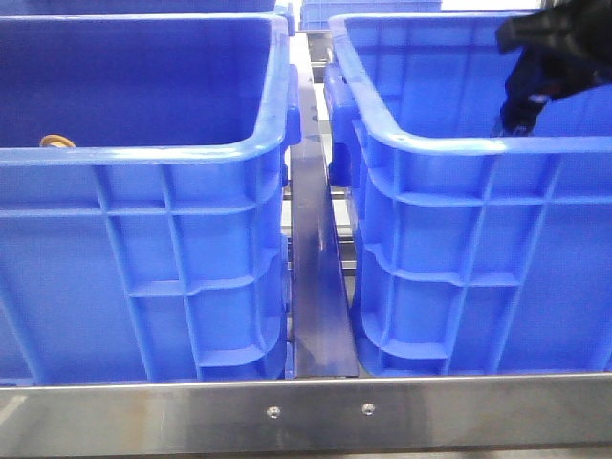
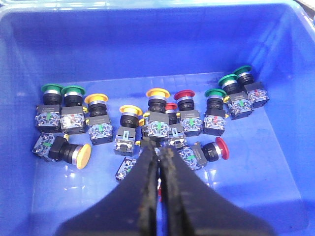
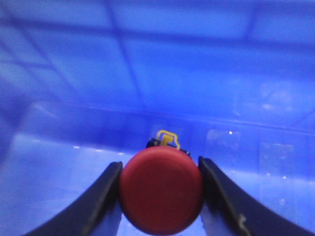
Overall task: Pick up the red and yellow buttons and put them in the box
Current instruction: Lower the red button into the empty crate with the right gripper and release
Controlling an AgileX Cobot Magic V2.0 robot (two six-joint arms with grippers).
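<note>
My right gripper [image 3: 161,169] is shut on a red button [image 3: 161,189], its dark red cap filling the space between the fingers. It hangs inside the right blue box [image 1: 459,143], where the right gripper [image 1: 513,122] dips below the rim. In the left wrist view my left gripper [image 2: 159,146] is shut, its fingers pressed together over a cluster of buttons on a blue crate floor [image 2: 275,162]. Yellow buttons [image 2: 82,156] and red buttons [image 2: 222,149] lie among them. The left gripper is out of the front view.
Green-capped buttons [image 2: 51,88] sit mixed with the others. The left blue crate [image 1: 143,153] shows a yellow object [image 1: 57,141] by its near wall. A metal divider [image 1: 320,277] runs between the crates, and a steel rail [image 1: 306,411] crosses the front.
</note>
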